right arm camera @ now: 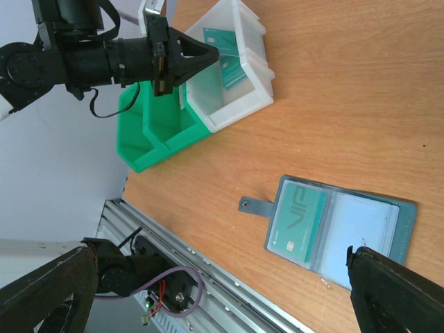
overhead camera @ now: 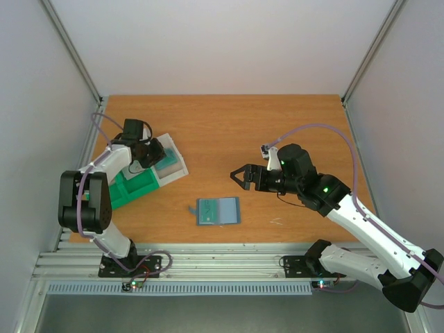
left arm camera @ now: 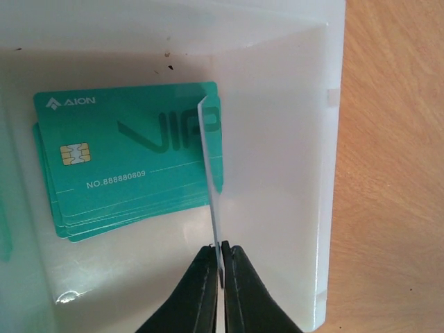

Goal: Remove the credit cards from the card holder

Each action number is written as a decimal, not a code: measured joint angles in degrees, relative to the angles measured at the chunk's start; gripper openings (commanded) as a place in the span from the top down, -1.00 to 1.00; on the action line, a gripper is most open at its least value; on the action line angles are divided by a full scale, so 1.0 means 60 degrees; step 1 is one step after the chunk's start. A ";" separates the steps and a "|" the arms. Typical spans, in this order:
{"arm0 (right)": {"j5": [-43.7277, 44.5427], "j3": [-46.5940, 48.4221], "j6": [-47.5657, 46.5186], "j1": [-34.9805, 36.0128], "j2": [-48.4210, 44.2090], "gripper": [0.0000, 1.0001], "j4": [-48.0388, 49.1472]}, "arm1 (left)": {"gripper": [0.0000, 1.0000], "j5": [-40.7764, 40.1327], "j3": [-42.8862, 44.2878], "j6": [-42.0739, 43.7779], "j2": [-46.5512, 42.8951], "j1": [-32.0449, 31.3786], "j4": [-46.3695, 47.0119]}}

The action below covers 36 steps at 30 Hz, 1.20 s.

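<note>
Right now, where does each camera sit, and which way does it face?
Top external: above, behind the bases, facing down on the table; both arms show.
Left wrist: on its arm, facing down into the whitish tray; the left gripper pinches a card.
Right wrist: on its arm, facing the card holder; the open right gripper shows.
Shared: all three show the whitish tray.

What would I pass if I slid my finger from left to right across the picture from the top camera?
green tray → clear whitish tray → card holder → right arm
</note>
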 measured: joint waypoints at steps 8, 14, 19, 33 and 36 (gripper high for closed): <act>0.0000 0.0000 -0.0011 0.0000 0.0000 -0.97 0.0000 | 0.77 -0.0011 0.0051 0.0062 0.0215 0.0000 -0.0098; -0.0004 -0.0004 -0.0015 0.0000 0.0004 -0.97 0.0000 | 0.61 -0.0233 0.0219 0.0175 0.0215 0.0000 -0.0430; -0.0015 -0.0040 -0.0011 -0.0004 0.0007 -0.97 0.0007 | 0.22 -0.0452 0.0397 0.0353 0.0215 0.0000 -0.0656; -0.0084 -0.0069 -0.0004 0.0000 0.0142 -0.97 0.0007 | -0.18 -0.1045 0.1067 0.0557 0.0095 0.0000 -0.1585; -0.0084 -0.0087 -0.0004 0.0000 0.0135 -0.97 0.0007 | -0.21 -0.1089 0.1067 0.0561 -0.0051 0.0000 -0.1672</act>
